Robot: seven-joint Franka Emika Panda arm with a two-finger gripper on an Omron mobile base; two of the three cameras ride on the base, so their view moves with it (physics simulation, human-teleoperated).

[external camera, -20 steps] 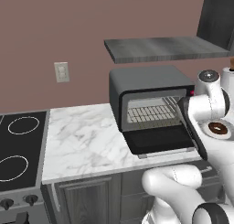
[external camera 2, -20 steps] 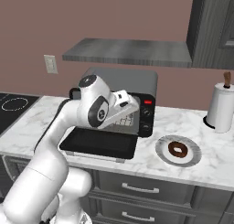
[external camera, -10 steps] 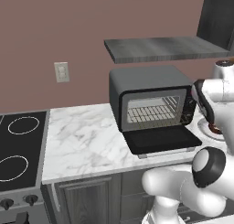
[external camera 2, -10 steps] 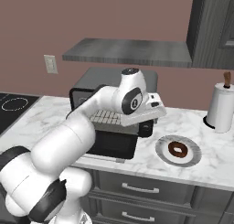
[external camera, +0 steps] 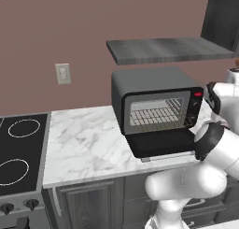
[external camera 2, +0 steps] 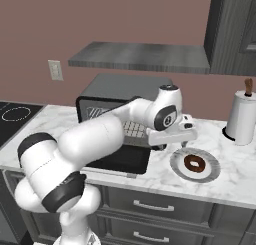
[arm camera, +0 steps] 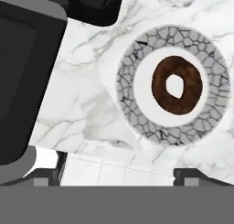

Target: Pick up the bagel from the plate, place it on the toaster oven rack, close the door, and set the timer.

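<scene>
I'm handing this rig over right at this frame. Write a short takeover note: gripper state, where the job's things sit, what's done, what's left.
Gripper: open, empty, above the counter beside the plate, not yet over the bagel.
Bagel: untouched, flat in the middle of the plate, right of the toaster oven.
Door: dropped fully open. The rack inside is bare.
Paper towel roll stands behind the plate.
Done: nothing beyond the door opening and the approach.
Left: centre over the bagel, grasp it, put it on the rack, close the door, set the timer on the right-hand control strip.
</scene>
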